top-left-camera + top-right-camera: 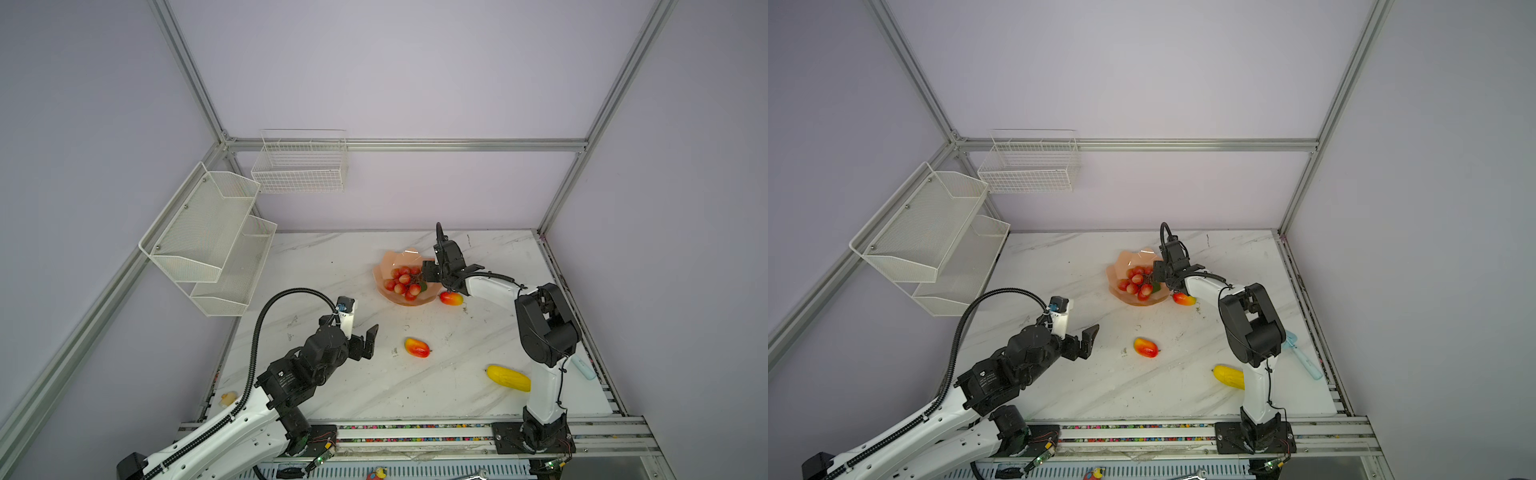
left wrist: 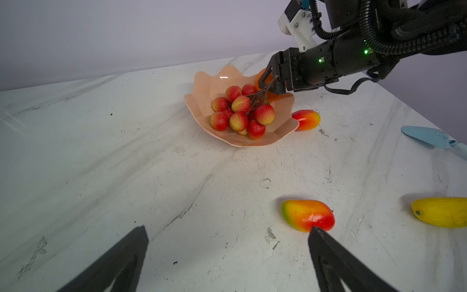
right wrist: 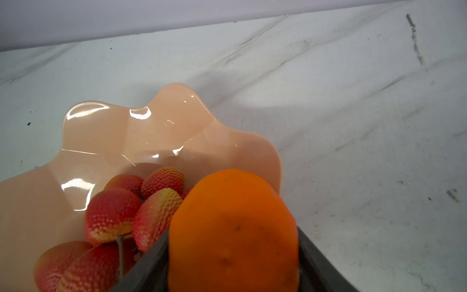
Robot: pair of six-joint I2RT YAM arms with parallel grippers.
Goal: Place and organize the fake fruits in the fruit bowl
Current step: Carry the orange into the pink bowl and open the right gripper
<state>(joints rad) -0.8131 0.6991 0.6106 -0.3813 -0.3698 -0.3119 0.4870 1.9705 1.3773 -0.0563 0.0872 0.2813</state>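
The peach-pink fruit bowl [image 1: 390, 259] [image 2: 202, 83] [image 3: 101, 131] stands at the back middle of the marble table. The red lychee bunch [image 1: 402, 282] [image 2: 240, 111] [image 3: 111, 212] lies in it. My right gripper [image 1: 428, 272] [image 3: 232, 232] hangs over the bowl's right rim, opening around the round orange [image 3: 232, 222] [image 2: 260, 75]. One mango [image 1: 451, 298] [image 2: 305, 120] lies against the bowl's right side. Another mango [image 1: 417, 347] [image 2: 307, 215] lies mid-table, just right of my open, empty left gripper [image 1: 369, 343] [image 2: 227, 228]. The yellow oblong fruit [image 1: 508, 377] [image 2: 441, 211] lies beside the right arm's base.
White mesh shelves [image 1: 208, 232] hang on the left wall and a white wire basket [image 1: 299, 166] on the back wall. A light blue tool [image 1: 582, 368] [image 2: 429, 136] lies near the table's right edge. A metal rail [image 1: 415, 432] runs along the front.
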